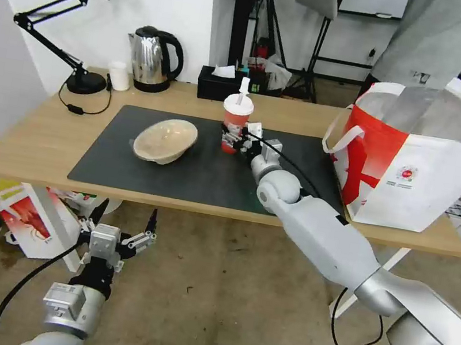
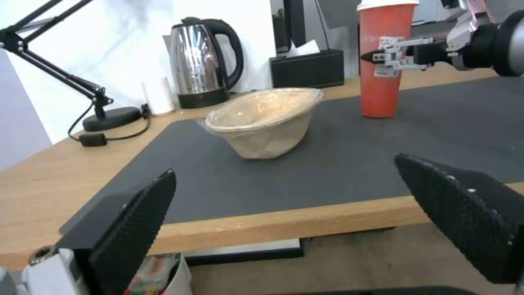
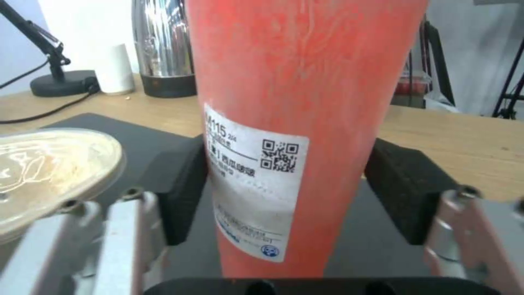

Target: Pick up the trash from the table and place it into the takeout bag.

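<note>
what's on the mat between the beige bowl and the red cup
Nothing: in the head view, only bare dark mat separates the beige bowl from the red cup.

Tall red paper cup (image 1: 233,131): white lid and straw, white printed label with black QR code.
Shallow round bowl (image 1: 165,139): beige, mottled.
Boxy takeout bag (image 1: 419,161): white and red panels, silver foil lining, white strap handles, small round red logo.
Long wooden counter (image 1: 38,136): light wood; flat rectangular mat (image 1: 195,173) dark grey.
Left claw (image 2: 306,221): black, dotted-texture pads.
Right claw (image 3: 294,192): black foam pads, silver metal links.
</note>
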Controlling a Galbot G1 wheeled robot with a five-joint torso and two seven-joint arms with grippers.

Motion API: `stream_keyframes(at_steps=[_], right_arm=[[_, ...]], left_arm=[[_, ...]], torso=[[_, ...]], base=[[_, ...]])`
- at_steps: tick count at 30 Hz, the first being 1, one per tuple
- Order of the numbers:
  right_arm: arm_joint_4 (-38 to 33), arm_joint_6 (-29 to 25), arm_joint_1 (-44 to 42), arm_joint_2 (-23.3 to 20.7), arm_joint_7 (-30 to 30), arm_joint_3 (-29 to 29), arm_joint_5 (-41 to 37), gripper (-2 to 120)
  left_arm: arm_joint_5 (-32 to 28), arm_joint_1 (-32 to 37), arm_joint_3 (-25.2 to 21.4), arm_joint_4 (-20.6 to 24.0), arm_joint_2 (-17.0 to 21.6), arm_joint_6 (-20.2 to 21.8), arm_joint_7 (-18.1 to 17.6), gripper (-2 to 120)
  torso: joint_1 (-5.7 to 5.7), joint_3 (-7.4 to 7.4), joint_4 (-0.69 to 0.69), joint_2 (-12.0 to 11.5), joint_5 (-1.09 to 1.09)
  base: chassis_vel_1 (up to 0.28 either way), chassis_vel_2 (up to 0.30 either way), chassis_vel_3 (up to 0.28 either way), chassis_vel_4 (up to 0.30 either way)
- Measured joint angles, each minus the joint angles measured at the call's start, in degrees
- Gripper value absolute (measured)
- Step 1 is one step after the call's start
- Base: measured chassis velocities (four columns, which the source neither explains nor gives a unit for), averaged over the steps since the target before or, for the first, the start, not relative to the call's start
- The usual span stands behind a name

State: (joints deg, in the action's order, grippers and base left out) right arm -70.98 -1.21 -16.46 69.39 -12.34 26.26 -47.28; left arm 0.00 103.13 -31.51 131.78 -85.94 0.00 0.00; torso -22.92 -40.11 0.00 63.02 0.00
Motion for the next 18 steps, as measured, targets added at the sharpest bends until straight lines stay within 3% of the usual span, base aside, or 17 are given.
stream_keyframes(at_steps=[18], right_arm=[[-5.50, 1.47, -0.14, -2.87, -0.37, 0.13, -1.35, 21]], left_arm=[[0.00, 0.00, 0.00, 0.00, 0.00, 0.00, 0.00, 100]], torso=[[0.00, 0.00, 0.00, 0.00, 0.00]], base=[[0.000, 0.000, 0.000, 0.000]])
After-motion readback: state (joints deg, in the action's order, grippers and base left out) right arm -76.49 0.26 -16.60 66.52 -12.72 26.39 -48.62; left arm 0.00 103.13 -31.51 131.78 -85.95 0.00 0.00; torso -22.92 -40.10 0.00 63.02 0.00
